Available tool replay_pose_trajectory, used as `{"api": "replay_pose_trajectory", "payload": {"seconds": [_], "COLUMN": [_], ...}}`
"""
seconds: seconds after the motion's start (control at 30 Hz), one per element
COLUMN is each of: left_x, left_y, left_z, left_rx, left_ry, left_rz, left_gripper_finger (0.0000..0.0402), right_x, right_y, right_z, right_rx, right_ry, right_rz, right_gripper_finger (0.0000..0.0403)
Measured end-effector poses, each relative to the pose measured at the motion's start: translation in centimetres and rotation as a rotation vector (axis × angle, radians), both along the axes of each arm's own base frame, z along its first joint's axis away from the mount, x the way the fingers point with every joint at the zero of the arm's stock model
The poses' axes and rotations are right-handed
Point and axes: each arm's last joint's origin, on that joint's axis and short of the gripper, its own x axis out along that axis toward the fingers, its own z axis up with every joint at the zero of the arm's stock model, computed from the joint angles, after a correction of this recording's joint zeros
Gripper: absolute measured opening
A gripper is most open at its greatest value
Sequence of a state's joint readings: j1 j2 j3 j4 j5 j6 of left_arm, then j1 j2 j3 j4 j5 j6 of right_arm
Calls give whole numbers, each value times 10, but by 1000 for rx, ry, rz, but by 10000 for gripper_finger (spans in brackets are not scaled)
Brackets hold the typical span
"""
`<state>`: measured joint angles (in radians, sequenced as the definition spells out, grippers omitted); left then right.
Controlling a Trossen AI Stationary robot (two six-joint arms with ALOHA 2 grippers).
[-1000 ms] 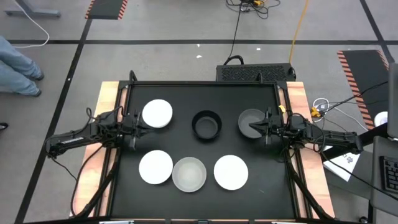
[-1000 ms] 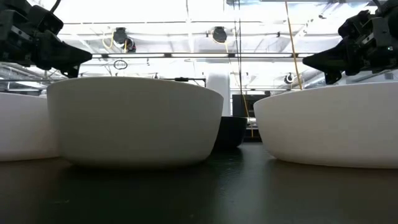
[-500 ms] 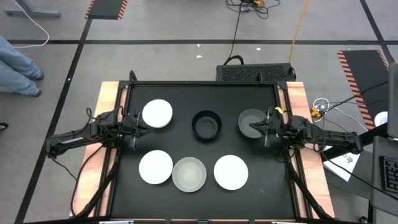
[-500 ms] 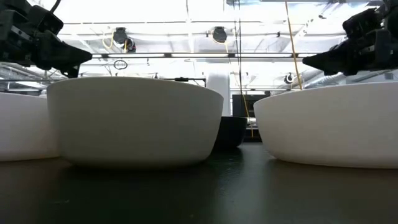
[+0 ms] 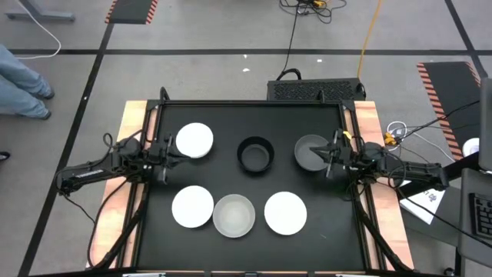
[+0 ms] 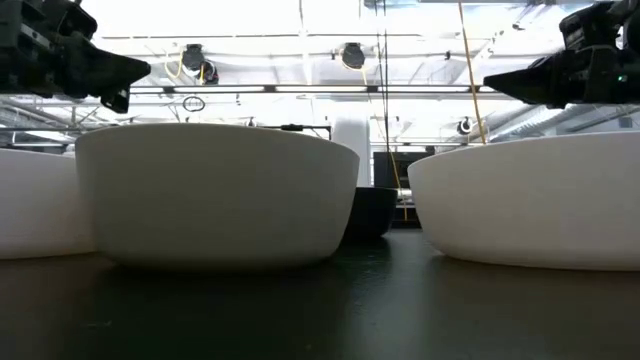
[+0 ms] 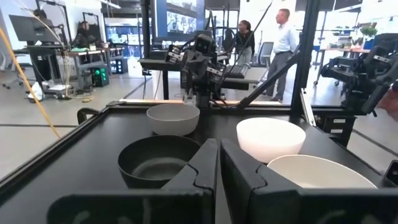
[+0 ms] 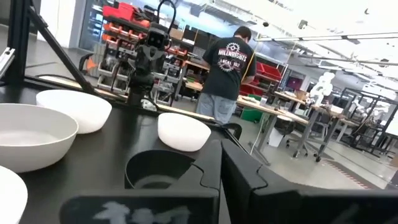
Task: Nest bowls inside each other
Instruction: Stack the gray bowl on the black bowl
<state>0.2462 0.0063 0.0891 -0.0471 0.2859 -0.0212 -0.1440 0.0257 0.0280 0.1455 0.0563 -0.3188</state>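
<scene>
Six bowls stand upright on their bases on the black table. In the far row are a white bowl, a black bowl and a dark grey bowl. The near row holds a white bowl, a pale translucent bowl and another white bowl. My left gripper hovers shut beside the far white bowl, on its near left side. My right gripper hovers shut above the dark grey bowl's right rim. Both point at the black bowl.
A raised rim frames the table, with wooden strips along its left and right sides. The low view is filled by the near bowls. People stand in the room beyond the table. Bare table lies between the two rows.
Both grippers have risen a little and stayed shut. The right one has also drawn back slightly toward the table's right edge, away from the middle of the dark grey bowl. No bowl has moved.
</scene>
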Motion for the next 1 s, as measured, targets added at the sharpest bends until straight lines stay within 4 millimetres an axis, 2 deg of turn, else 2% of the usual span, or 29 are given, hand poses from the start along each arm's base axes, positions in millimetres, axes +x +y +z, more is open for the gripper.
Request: {"api": "replay_pose_trajectory", "payload": {"seconds": [0.4,0.67,1.0], "left_x": [0,0,0], "left_y": [0,0,0], "left_z": [0,1,4], "left_rx": [15,18,50], "left_ry": [2,-7,-44], "left_rz": [1,1,8], "left_gripper_finger": [21,21,21], "right_x": [0,0,0], "right_y": [0,-1,-1], "right_z": [0,2,2], "right_rx": [5,274,434], "right_ry": [-3,-74,-106], "right_rz": [1,25,48], "right_gripper_finger": [0,0,0]}}
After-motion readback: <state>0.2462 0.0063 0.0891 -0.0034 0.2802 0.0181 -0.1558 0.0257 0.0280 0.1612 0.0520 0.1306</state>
